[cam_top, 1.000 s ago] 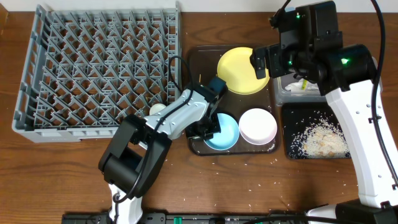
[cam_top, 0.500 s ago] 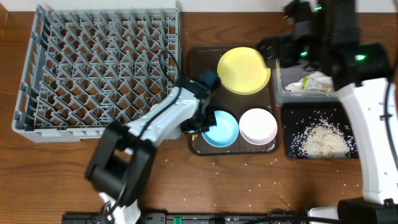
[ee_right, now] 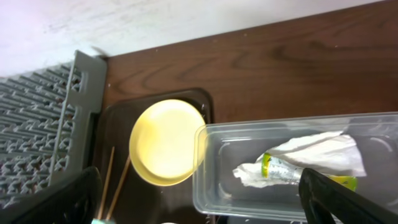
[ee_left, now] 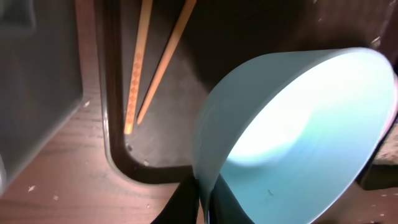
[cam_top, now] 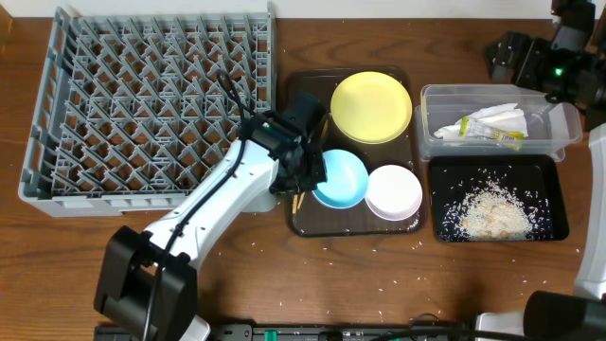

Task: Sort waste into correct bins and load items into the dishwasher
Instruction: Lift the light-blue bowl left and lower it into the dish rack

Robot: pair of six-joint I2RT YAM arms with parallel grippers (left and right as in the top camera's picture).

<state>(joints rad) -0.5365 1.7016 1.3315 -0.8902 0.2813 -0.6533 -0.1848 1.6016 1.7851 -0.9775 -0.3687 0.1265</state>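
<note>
My left gripper (cam_top: pixel 305 175) is shut on the rim of the light blue bowl (cam_top: pixel 341 177), tilted above the brown tray (cam_top: pixel 301 220); the wrist view shows my fingers (ee_left: pixel 204 202) pinching the bowl (ee_left: pixel 298 130). The chopsticks (ee_left: pixel 152 62) lie on the tray beside it. The yellow plate (cam_top: pixel 370 106) and white bowl (cam_top: pixel 393 191) sit on the tray. My right gripper (ee_right: pixel 199 205) is open and empty, high at the back right. The napkin (cam_top: pixel 494 118) and wrapper (cam_top: pixel 500 138) lie in the clear tub (cam_top: pixel 436 147). Rice (cam_top: pixel 490 213) lies in the black tray (cam_top: pixel 549 225). The grey rack (cam_top: pixel 151 104) stands at left.
Loose rice grains (cam_top: pixel 379 284) are scattered on the wooden table in front of the trays. The clear tub (ee_right: pixel 211 186) and yellow plate (ee_right: pixel 165 143) also show in the right wrist view, with the rack's corner (ee_right: pixel 81 93) at left.
My left gripper has tipped the light blue bowl up and lifted it. My right arm has pulled away from the plate toward the back right corner, uncovering the tub.
</note>
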